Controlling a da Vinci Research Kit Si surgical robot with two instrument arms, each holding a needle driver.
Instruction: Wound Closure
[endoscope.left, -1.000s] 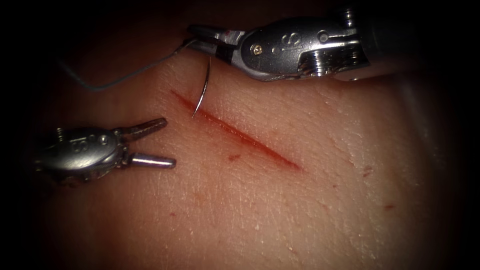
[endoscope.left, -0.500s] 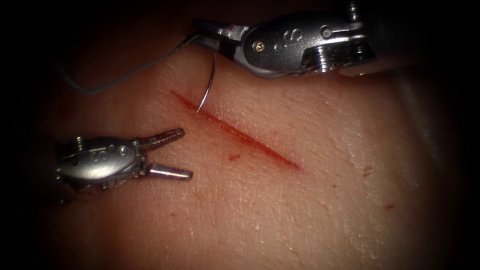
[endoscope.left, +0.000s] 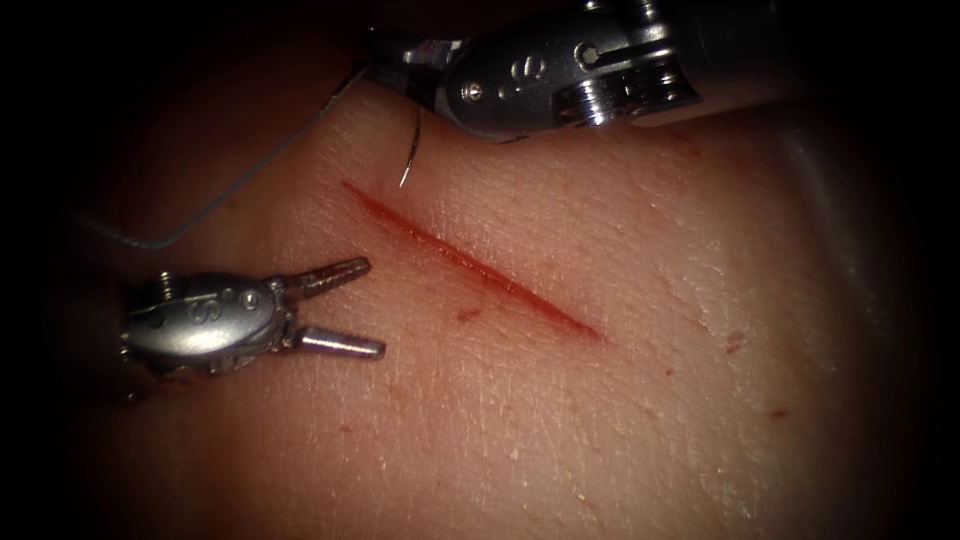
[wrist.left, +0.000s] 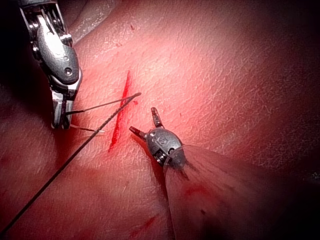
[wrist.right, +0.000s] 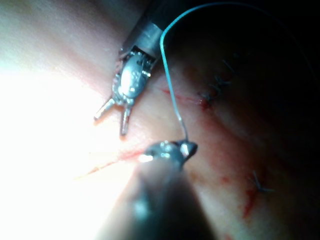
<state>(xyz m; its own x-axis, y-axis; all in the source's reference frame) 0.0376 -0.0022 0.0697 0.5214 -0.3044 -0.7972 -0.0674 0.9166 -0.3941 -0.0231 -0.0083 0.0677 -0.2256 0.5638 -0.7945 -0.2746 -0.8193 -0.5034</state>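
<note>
The cut (endoscope.left: 470, 262) runs slantwise across the tissue (endoscope.left: 620, 420), lined with red fluid. My right tool (endoscope.left: 395, 62) is shut on the curved needle (endoscope.left: 412, 150) close to its thread end. The needle hangs down with its tip free, just beyond the cut's far end. Grey thread (endoscope.left: 240, 180) trails from the jaws down to the left. My left tool (endoscope.left: 355, 305) lies left of the cut, open and holding nothing. The left wrist view has the left tool (wrist.left: 144, 120), the right tool (wrist.left: 60, 120), the needle (wrist.left: 100, 106) and the cut (wrist.left: 120, 115).
In the right wrist view the thread (wrist.right: 170, 85) arcs up from the right tool (wrist.right: 172, 150), past the open left tool (wrist.right: 111, 125). Older stitched cuts (wrist.right: 216, 86) lie on the tissue beyond. Small red spots (endoscope.left: 467, 314) dot the skin near the cut.
The right tool has drawn up and back, lifting the needle tip off the cut's far end. The left tool slid right toward the cut, then stayed still and open.
</note>
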